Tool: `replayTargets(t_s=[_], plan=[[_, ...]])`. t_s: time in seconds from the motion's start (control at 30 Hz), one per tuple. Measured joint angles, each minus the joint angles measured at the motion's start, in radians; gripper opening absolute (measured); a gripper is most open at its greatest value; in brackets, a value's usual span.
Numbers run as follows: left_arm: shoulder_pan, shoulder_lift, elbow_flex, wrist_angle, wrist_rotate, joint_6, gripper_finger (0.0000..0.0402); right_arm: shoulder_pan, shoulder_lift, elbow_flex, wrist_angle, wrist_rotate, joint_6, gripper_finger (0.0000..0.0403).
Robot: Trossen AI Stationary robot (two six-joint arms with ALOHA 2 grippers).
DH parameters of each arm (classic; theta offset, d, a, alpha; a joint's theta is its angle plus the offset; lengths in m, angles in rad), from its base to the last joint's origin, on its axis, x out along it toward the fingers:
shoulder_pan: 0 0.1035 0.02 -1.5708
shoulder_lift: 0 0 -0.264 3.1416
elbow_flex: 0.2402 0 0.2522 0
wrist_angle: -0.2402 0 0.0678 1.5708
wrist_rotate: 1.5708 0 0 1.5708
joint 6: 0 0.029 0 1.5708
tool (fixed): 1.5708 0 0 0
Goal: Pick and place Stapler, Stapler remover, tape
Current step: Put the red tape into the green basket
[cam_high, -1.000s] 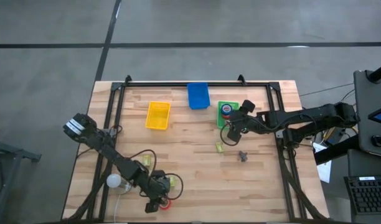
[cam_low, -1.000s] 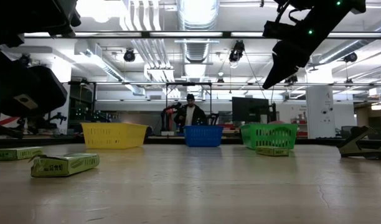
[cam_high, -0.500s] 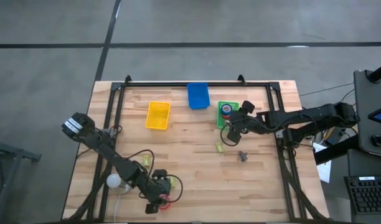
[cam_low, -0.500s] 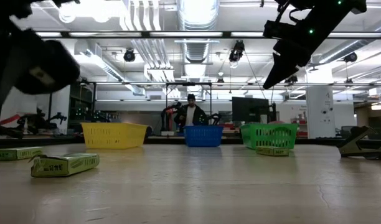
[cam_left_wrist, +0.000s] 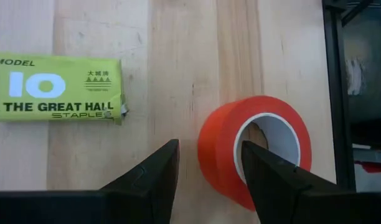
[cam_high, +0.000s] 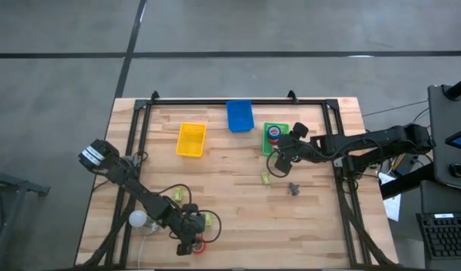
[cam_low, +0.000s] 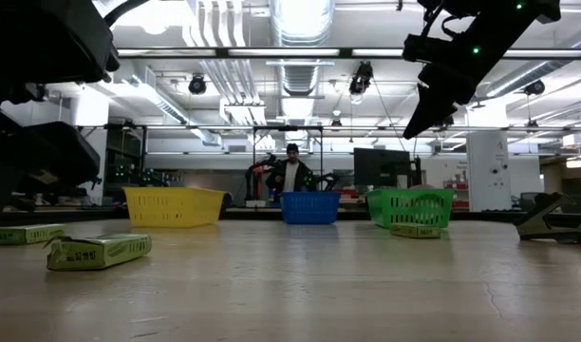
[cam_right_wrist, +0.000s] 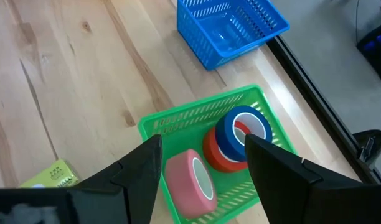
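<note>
the left gripper (cam_left_wrist: 206, 168) is low at the 7 o'clock corner of the table (cam_high: 238, 218), its two fingers set on either side of the wall of a red tape roll (cam_left_wrist: 256, 149) that lies flat on the wood, just beside a green staple box (cam_left_wrist: 56, 87); i cannot tell if it squeezes yet. the right gripper (cam_right_wrist: 203, 168) hangs with fingers apart above the green basket (cam_right_wrist: 178, 118) toward 1 o'clock, where a blue roll (cam_right_wrist: 243, 134), a red roll (cam_right_wrist: 215, 152) and a pink roll (cam_right_wrist: 190, 180) lie inside.

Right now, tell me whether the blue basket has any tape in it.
No: the right wrist view shows the blue basket empty, while the tape rolls lie in the green basket.
</note>
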Motion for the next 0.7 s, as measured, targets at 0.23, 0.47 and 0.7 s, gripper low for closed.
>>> replayTargets(t_s=[0.23, 0.47, 0.7], plan=[[0.002, 0.0, 0.001, 0.001, -0.004, -0.022, 0.0136, 0.002, 0.0, -0.001, 0.0, -0.005, 0.028, 0.0225], [0.003, -0.008, 0.0, 0.006, -0.005, 0.031, 0.0036, 0.019, 0.0, -0.001, 0.005, -0.02, 0.041, 0.0224], [0.017, -0.06, -0.005, -0.016, -0.056, 0.055, 0.0041, 0.056, 0.0, -0.001, 0.012, -0.03, 0.088, 0.0226]])
